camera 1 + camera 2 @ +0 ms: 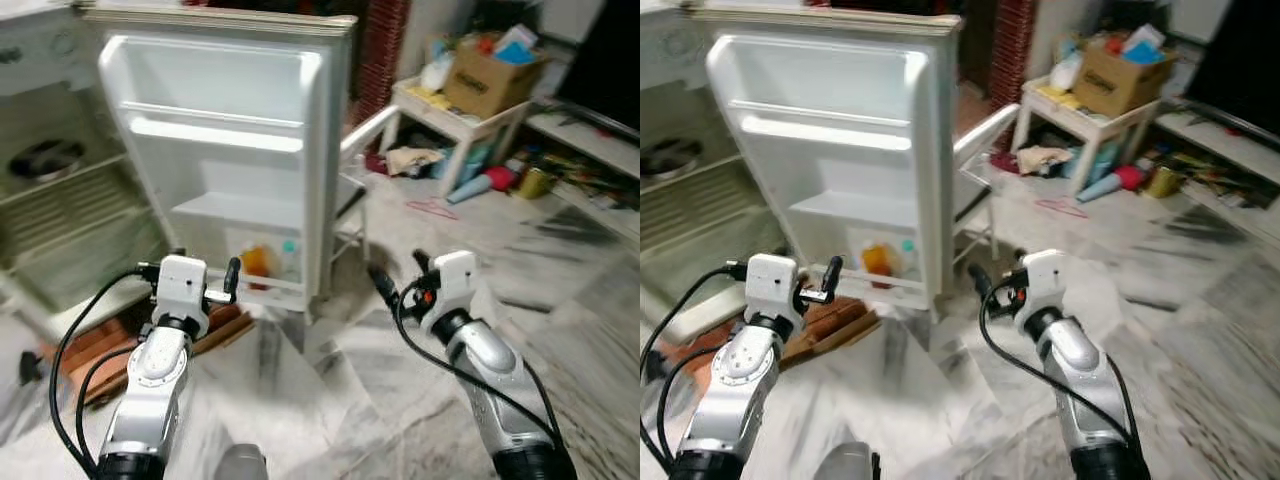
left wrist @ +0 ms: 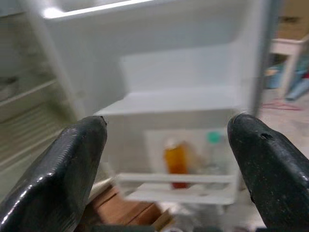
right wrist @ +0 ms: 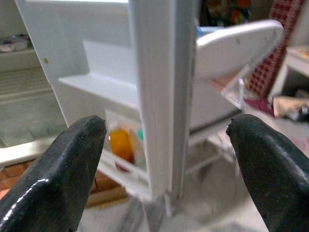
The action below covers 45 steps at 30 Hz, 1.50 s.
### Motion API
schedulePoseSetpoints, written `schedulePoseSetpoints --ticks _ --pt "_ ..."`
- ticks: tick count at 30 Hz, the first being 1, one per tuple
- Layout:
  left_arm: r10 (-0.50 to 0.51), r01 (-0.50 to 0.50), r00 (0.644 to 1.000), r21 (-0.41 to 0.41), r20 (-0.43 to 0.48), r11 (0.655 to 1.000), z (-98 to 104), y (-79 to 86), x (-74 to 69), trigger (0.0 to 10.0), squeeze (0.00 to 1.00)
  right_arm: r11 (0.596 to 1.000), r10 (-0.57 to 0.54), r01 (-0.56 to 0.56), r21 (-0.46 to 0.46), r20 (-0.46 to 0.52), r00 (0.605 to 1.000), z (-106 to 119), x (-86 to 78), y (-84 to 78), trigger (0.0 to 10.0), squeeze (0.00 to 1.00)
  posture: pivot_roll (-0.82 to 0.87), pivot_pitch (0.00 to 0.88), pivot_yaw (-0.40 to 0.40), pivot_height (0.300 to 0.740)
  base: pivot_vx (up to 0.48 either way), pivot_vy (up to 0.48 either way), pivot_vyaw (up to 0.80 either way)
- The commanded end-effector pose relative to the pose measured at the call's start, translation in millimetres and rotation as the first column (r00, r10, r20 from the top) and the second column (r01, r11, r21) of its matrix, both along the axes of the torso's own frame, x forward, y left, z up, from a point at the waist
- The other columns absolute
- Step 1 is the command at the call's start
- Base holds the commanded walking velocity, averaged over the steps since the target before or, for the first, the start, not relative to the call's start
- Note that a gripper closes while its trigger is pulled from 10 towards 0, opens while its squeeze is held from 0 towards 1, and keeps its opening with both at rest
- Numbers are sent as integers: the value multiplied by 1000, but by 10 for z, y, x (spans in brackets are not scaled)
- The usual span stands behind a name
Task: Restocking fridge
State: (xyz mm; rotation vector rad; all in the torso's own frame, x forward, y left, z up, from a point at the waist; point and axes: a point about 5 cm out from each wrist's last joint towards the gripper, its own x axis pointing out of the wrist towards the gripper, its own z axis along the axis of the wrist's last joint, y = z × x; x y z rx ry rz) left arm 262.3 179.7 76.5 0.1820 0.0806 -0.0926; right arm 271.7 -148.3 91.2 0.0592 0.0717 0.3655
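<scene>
Facing fridge door (image 1: 240, 150) edge, grippers apart

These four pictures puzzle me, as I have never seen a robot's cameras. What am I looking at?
A humanoid robot faces an open fridge door. The two wide pictures come from its head; the two close ones look along each wrist's black fingers. The left end effector and the right end effector are both open and hold nothing. In the door's lowest shelf stand an orange bottle and a clear bottle with a green cap. Further right is a small white table carrying a cardboard box.
</scene>
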Motion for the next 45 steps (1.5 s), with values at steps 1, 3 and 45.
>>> schedulePoseSetpoints --ticks 1,3,45 --pt "6 -6 1000 11 6 1000 7 31 3 10000 0 1000 -24 24 -5 14 1000 13 27 -16 10000 0 51 13 -27 740 0 0 656" --pt "-6 6 1000 15 8 1000 11 27 9 10000 0 999 -50 50 -16 28 998 18 53 -44 10000 0 50 12 -26 740 0 0 656" --pt "-22 22 1000 17 1 1000 -4 6 -8 10000 0 999 -23 28 -41 115 993 62 81 45 10000 0 56 23 -29 740 0 -275 406"
